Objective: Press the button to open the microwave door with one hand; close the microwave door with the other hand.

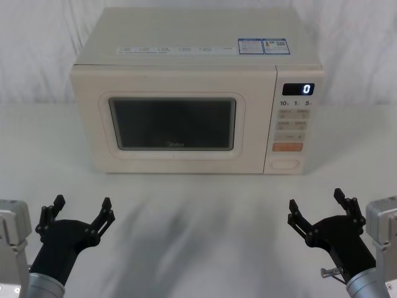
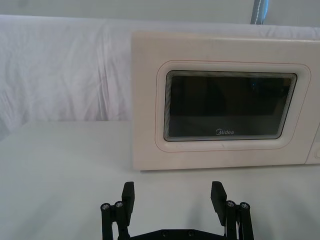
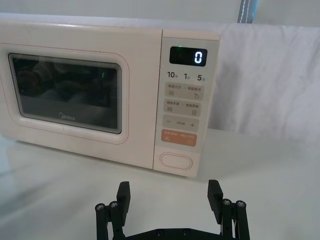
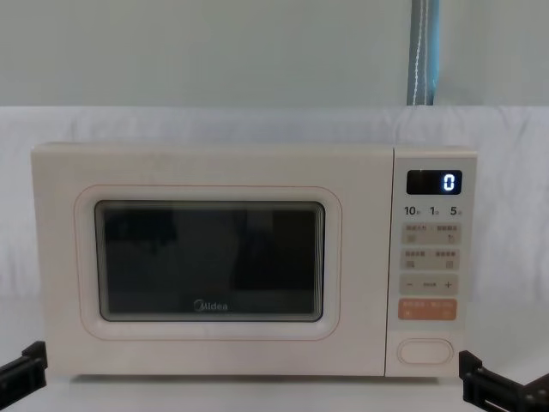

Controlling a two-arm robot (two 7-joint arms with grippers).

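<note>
A cream Midea microwave (image 1: 186, 105) sits on a white-covered table (image 1: 198, 211), its front facing the robot. The microwave door (image 1: 172, 124) is closed flush with the body, its dark window framed by a raised rounded border with the logo along the lower edge. At 3 o'clock from the door is the narrow control panel (image 1: 294, 121), where the black display (image 1: 298, 89) reads 0. Below the display come rows of small cream keys, then an orange rectangular key (image 1: 288, 147), and at the very bottom of the panel the button (image 1: 286, 164), a blank cream oval.

In the head view, the left gripper (image 1: 80, 211) hovers above the table at about 7 o'clock from the microwave, well apart from it, its black fingers spread wide with nothing between them. The right gripper (image 1: 317, 208) hovers at about 5 o'clock, also fingers spread and empty, near the panel side but not touching the button. In the left wrist view the left gripper (image 2: 173, 195) faces the door (image 2: 227, 100); in the right wrist view the right gripper (image 3: 170, 196) lies at 6 o'clock from the button (image 3: 176, 160), short of it.
</note>
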